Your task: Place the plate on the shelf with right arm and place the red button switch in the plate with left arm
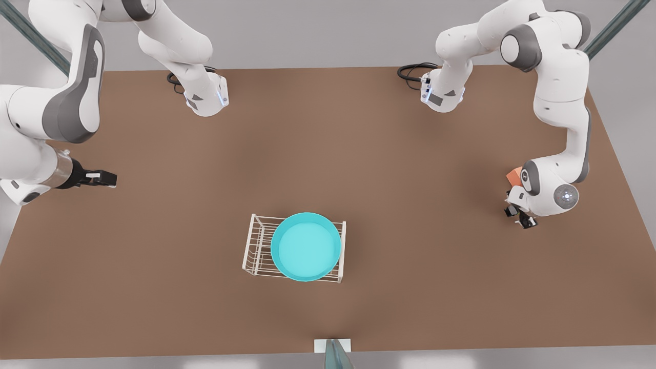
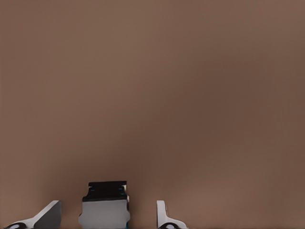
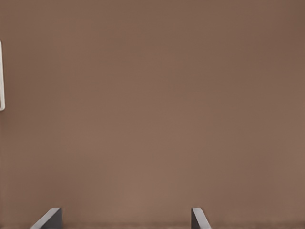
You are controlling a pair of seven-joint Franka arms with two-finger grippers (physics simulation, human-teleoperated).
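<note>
The cyan plate (image 1: 306, 247) lies on the white wire shelf (image 1: 256, 246), over the end at the front view's right. My right gripper (image 1: 110, 179) hangs open at the front view's left, far from the shelf; its fingertips (image 3: 50, 218) frame bare table, with the gripper (image 3: 126, 217) holding nothing. My left gripper (image 1: 518, 214) is low at the front view's right. It (image 2: 108, 210) is open around a small black and grey box (image 2: 105, 202), with a gap on both sides. No red cap shows, so I cannot tell whether this is the red button switch.
An orange cube (image 1: 514, 176) peeks out behind the left arm's wrist. Both arm bases with black cables (image 1: 412, 72) stand at the far table edge. A white bracket (image 1: 332, 345) sits at the near edge. A white edge (image 3: 1, 76) borders the right wrist view.
</note>
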